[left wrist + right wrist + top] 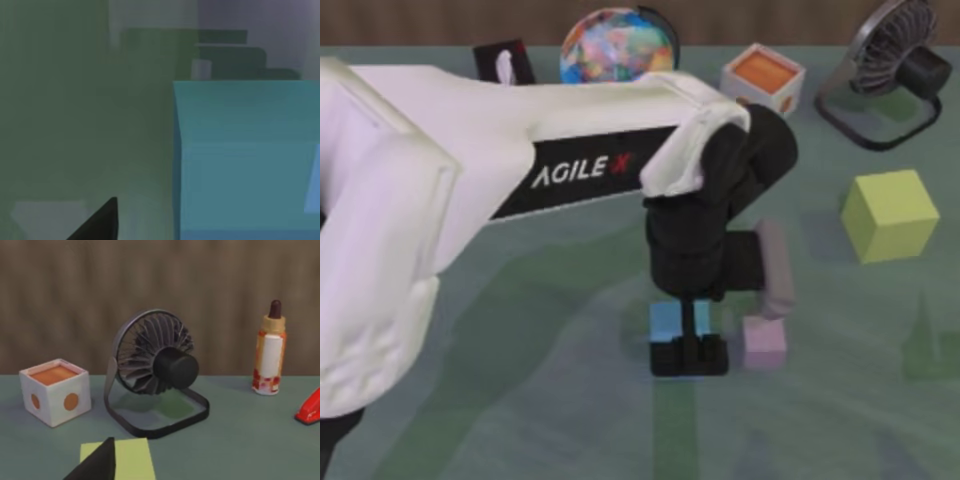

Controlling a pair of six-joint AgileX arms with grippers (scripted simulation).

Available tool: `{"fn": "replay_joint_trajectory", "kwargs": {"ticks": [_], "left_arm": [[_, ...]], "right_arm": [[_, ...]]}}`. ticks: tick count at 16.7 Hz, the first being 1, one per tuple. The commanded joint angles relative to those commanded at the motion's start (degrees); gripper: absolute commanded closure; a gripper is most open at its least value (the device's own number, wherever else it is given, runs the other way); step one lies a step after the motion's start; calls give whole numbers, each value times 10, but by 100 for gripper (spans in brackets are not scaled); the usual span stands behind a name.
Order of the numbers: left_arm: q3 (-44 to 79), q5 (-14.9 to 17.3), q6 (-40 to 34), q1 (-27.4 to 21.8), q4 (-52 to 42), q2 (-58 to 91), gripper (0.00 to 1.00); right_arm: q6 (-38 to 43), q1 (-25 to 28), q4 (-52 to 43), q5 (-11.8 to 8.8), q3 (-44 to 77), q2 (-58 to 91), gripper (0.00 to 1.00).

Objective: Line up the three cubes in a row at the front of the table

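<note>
Left tool (689, 352) reaches down over the light-blue cube (666, 321), pink cube (764, 342) just beside; grip state unclear.

Desk (520, 400): matt grey-green, faint streaks, smooth. Brown strip (420, 20) along far edge: wood grain look. Blue cube (666, 320), pink cube (764, 343), yellow-green cube (888, 214): plain matt, smooth faces. Left arm shell (440, 180): smooth white plastic, slight sheen; black matt wrist and fingers (670, 358). Fan (152, 371): dark metal-like wire guard, matt black hub. White box (55, 391): matt, orange top. Bottle (270, 356): glossy printed label. Globe (617, 45): glossy, multicoloured. Red stapler (310, 407): shiny plastic.
</note>
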Motion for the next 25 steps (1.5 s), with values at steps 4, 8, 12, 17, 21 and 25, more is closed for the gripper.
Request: {"fn": "replay_joint_trajectory", "kwargs": {"ticks": [4, 8, 12, 17, 21, 25], "left_arm": [[47, -1, -2, 8, -70, -23, 0], [53, -1, -2, 8, -78, -27, 0], [37, -2, -10, 15, -64, -42, 0], [-92, -8, -65, 86, 24, -188, 0], [-265, -12, -132, 168, 126, -385, 0], [-470, -14, -209, 259, 241, -618, 0]], "right_arm": [[0, 0, 0, 0, 0, 0, 0], [0, 0, 0, 0, 0, 0, 0], [1, 1, -12, 1, 17, 17, 0], [1, 13, -109, 1, 166, 167, 0], [0, 30, -235, 0, 359, 385, 0], [-2, 48, -381, 1, 578, 659, 0]]}}
